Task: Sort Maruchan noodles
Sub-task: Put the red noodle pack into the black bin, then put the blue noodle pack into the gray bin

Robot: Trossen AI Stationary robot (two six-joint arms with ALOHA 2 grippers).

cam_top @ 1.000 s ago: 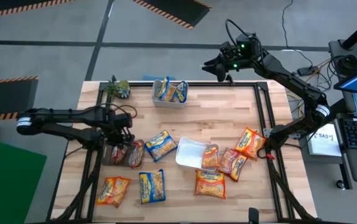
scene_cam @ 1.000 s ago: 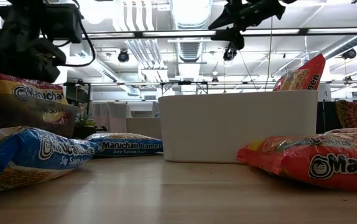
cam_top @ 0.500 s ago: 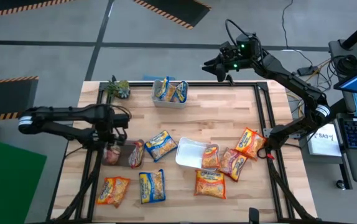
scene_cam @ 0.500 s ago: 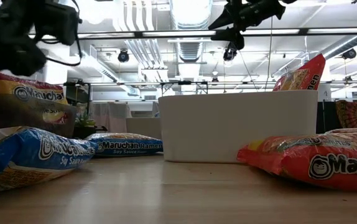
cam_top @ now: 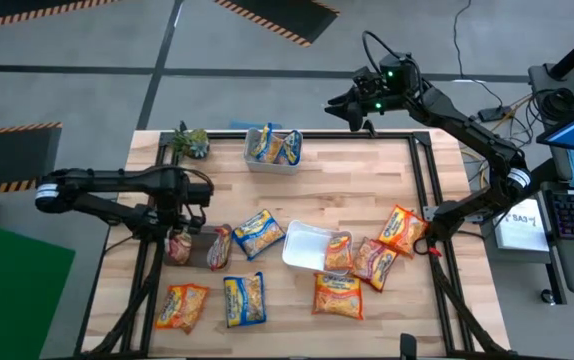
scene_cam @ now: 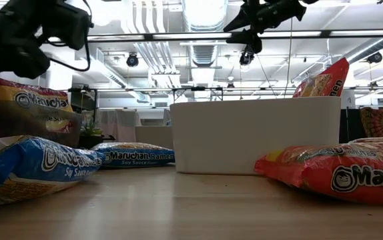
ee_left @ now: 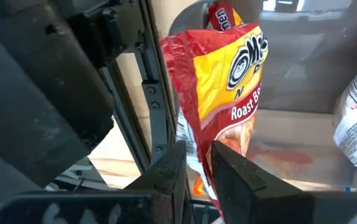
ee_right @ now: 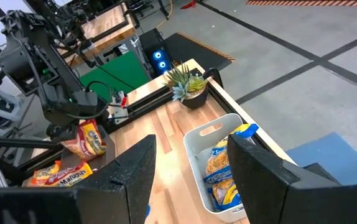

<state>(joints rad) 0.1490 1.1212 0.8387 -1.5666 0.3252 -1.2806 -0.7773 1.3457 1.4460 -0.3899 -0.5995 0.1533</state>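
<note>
At nine o'clock our left gripper (ee_left: 196, 163) pinches a red Roast Beef Maruchan packet (ee_left: 223, 87) by its edge, so it could slip; our right gripper (cam_top: 342, 106) hangs open at one o'clock.

We see even, bright overhead light on the table (cam_top: 367, 170), with only soft shadows. In the low view, ceiling lamps (scene_cam: 105, 10) glare white above the left gripper (scene_cam: 11, 57), reducing it to a dark blur. Just ahead of that gripper's fingers (ee_left: 172, 171), the red packet (ee_left: 228, 81) looks slightly soft.
</note>
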